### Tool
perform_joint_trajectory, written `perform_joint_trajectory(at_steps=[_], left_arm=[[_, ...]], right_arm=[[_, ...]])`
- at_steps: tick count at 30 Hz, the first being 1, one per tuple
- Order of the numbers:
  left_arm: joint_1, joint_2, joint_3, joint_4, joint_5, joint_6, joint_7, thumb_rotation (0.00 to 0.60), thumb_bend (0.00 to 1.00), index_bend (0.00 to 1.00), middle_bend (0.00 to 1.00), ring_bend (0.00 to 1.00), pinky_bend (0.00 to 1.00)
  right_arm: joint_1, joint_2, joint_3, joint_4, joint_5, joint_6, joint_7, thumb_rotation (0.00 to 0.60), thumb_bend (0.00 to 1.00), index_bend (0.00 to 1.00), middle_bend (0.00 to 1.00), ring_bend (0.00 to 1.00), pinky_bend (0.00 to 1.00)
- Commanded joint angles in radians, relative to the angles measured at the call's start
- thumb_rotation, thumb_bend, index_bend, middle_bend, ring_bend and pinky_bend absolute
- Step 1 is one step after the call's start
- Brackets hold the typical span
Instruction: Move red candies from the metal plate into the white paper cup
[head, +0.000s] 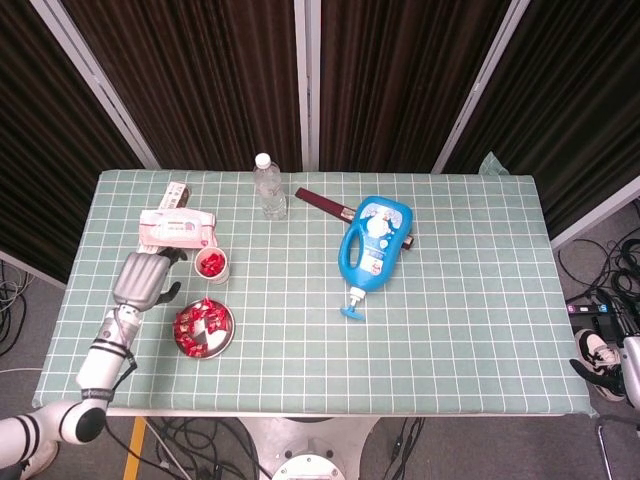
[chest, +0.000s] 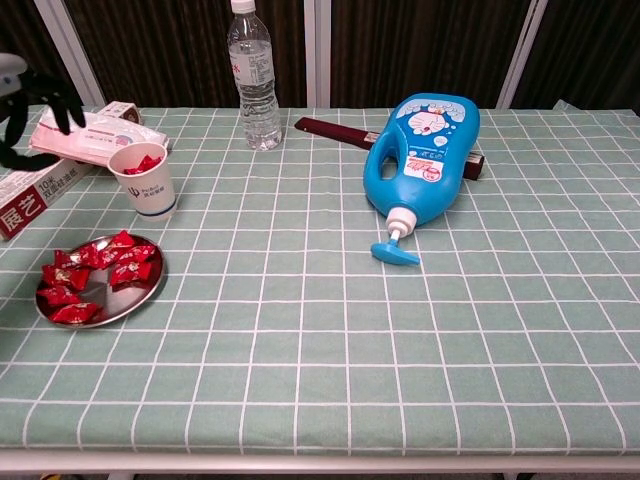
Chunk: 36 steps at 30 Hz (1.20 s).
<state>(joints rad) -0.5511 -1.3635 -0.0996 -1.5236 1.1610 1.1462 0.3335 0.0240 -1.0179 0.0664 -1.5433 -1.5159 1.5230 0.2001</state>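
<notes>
The metal plate (head: 222, 340) (chest: 140, 297) holds several red candies (head: 200, 322) (chest: 95, 268) near the table's front left. Behind it stands the white paper cup (head: 212, 267) (chest: 144, 180) with red candies inside. My left hand (head: 143, 277) (chest: 30, 117) hovers to the left of the cup and plate, apart from both, fingers spread and nothing in them. In the chest view only its dark fingers show at the left edge. My right hand is seen only at the right edge of the head view.
A pink packet (head: 176, 228) (chest: 95, 132) and a long box (chest: 35, 195) lie at the left behind the cup. A water bottle (head: 269, 186) (chest: 252, 76), a dark red box (head: 322, 204) and a blue detergent bottle (head: 373, 245) (chest: 424, 160) occupy the middle.
</notes>
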Motion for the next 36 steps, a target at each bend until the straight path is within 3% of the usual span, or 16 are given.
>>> perform_joint_trajectory(at_steps=[1, 7, 20, 36], left_arm=[[0.066, 0.011, 0.062, -0.017, 0.052, 0.047, -0.047, 0.600, 0.34, 0.42, 0.49, 0.64, 1.00], [0.082, -0.049, 0.104, 0.027, 0.071, 0.004, -0.041, 0.600, 0.34, 0.43, 0.49, 0.64, 1.00], [0.053, -0.173, 0.083, 0.132, 0.027, -0.074, 0.055, 0.600, 0.30, 0.43, 0.49, 0.64, 1.00], [0.059, -0.236, 0.077, 0.221, 0.027, -0.092, 0.071, 0.600, 0.30, 0.50, 0.55, 0.65, 1.00]], right_arm=[[0.004, -0.001, 0.000, 0.002, -0.002, -0.004, 0.001, 0.600, 0.04, 0.07, 0.16, 0.08, 0.45], [0.012, -0.002, 0.000, -0.003, -0.016, -0.005, -0.003, 0.600, 0.03, 0.07, 0.16, 0.08, 0.45], [-0.001, 0.004, -0.004, -0.008, -0.010, 0.011, -0.004, 0.600, 0.03, 0.07, 0.16, 0.08, 0.45], [0.003, 0.006, -0.003, -0.014, -0.006, 0.004, -0.011, 0.600, 0.04, 0.07, 0.16, 0.08, 0.45]])
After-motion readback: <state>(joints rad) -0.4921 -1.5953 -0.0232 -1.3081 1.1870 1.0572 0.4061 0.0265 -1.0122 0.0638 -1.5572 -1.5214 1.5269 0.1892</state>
